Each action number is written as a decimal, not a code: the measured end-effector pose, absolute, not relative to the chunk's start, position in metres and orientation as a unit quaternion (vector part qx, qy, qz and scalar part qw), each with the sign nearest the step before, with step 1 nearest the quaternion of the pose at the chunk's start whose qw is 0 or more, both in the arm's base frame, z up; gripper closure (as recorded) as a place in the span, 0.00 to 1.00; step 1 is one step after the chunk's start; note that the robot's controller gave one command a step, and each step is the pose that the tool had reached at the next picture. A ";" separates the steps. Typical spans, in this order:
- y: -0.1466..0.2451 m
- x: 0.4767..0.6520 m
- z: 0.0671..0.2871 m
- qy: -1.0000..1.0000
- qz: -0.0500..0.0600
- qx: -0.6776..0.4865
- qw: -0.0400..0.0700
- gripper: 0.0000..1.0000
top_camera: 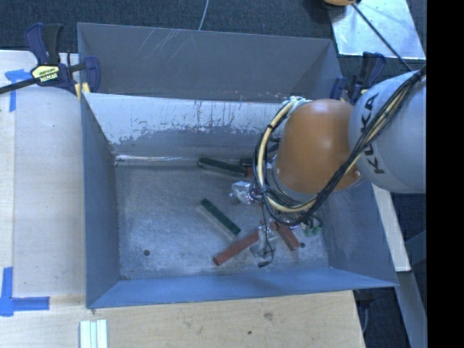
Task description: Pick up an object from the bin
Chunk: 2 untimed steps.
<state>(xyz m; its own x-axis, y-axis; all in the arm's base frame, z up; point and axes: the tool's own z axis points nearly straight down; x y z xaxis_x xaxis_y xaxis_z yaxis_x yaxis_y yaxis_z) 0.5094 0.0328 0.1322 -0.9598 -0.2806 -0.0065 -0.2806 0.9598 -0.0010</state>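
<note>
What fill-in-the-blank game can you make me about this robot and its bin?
1. The gripper hangs at one end of a stick coloured reddish-____.
2. The slim bar on the middle of the floor of the bin is dark ____.
3. The round cover on the robot's wrist is ____.
4. The arm reaches in from the picture's ____ side.

Missing words: brown, green, orange, right.

Bar (220, 217) in bin (100, 194), stick (233, 251) before it — claw (265, 257) rightward
</note>
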 end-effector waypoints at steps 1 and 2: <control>0.035 0.509 0.074 0.996 0.000 -0.092 0.002 0.00; 0.038 0.507 0.071 0.984 0.000 -0.179 0.003 1.00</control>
